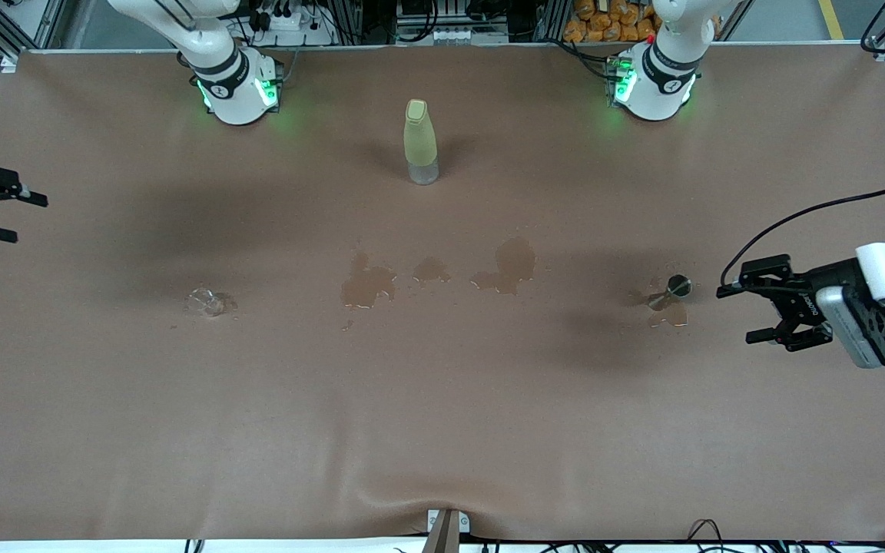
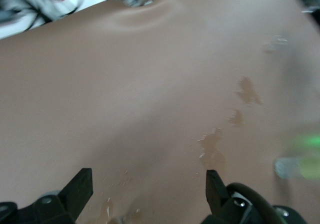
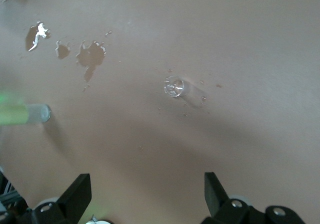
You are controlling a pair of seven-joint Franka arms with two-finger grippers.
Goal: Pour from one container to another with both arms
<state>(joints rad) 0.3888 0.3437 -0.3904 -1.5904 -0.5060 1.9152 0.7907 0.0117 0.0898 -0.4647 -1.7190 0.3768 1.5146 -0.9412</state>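
The tiny clear glass cup sits on the brown table toward the right arm's end; the right wrist view shows it well ahead of the fingers. The silver jigger rests toward the left arm's end with a small wet patch beside it. My left gripper hovers open just beside the jigger, on the side toward the table's end, holding nothing. My right gripper hangs open and empty over the table's edge at its own end. The jigger does not show clearly in the left wrist view.
A tall yellow-green bottle stands mid-table near the arm bases, also in view as the bottle. Dark wet puddles spread across the middle between cup and jigger. A clamp sits at the table edge nearest the front camera.
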